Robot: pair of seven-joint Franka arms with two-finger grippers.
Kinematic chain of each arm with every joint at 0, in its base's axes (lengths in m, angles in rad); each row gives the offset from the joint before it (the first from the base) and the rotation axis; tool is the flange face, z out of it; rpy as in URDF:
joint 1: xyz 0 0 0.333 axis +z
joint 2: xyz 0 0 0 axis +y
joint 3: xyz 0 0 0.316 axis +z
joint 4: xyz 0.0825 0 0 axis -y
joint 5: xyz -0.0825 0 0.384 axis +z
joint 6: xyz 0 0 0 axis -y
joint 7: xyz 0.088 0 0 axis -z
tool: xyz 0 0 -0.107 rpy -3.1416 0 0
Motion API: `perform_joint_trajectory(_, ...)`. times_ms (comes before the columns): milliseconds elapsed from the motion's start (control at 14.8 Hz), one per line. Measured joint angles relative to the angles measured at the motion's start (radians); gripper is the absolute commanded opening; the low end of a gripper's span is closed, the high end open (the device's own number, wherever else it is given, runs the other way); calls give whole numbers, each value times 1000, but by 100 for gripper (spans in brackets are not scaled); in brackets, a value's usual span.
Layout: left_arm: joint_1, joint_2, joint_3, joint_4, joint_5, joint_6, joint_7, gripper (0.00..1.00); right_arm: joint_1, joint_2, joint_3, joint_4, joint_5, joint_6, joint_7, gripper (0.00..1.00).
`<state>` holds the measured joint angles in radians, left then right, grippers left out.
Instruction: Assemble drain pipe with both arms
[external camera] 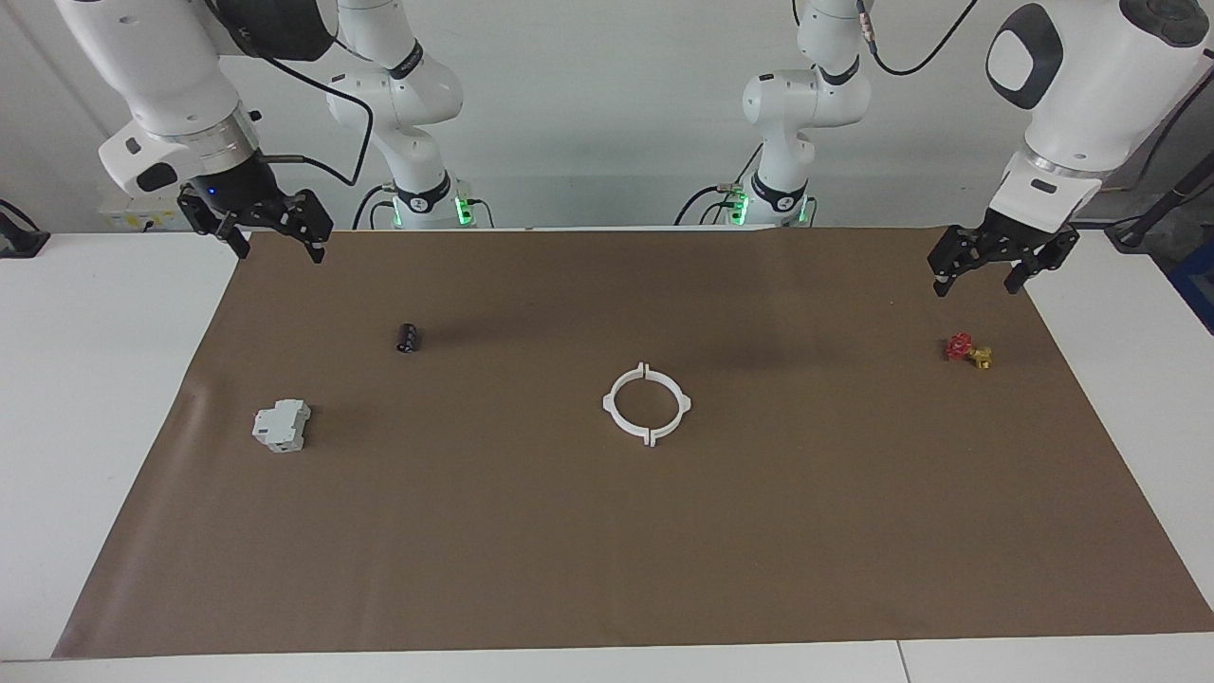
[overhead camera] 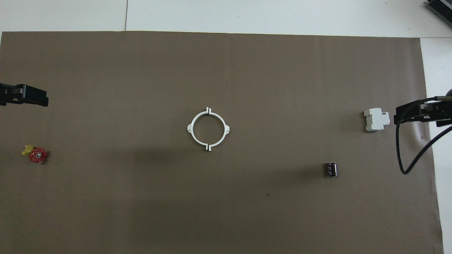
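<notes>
The drain pipe (external camera: 620, 426) lies flat in the middle of the brown mat as two white half-ring arcs set together into one ring (overhead camera: 194, 137). Their end tabs sit side by side with a thin slit between them. My left gripper (external camera: 977, 285) hangs open and empty over the mat's edge at the left arm's end, above the strip between the robots and the small valve. My right gripper (external camera: 281, 252) hangs open and empty over the mat's corner at the right arm's end. Both are far from the ring.
A red-and-yellow valve (external camera: 967, 350) lies toward the left arm's end. A small black cylinder (external camera: 407, 338) and a grey-white blocky box (external camera: 281, 425) lie toward the right arm's end. The brown mat (external camera: 607, 550) covers most of the white table.
</notes>
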<state>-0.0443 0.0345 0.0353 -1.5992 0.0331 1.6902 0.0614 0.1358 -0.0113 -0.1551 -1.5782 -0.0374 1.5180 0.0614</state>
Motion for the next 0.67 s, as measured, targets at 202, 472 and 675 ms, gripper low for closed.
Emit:
perform_joint_trajectory(202, -3, -6, -6, -33, -21, 2, -2, 100, 0, 0, 0, 0, 0, 0, 0, 100)
perform_joint_trajectory(472, -33, -13, -42, -50, -25, 6, -76, 100, 0, 0, 0, 0, 0, 0, 0, 100)
perform_joint_trajectory(675, -40, -19, -52, -54, -25, 6, -86, 100, 0, 0, 0, 0, 0, 0, 0, 100)
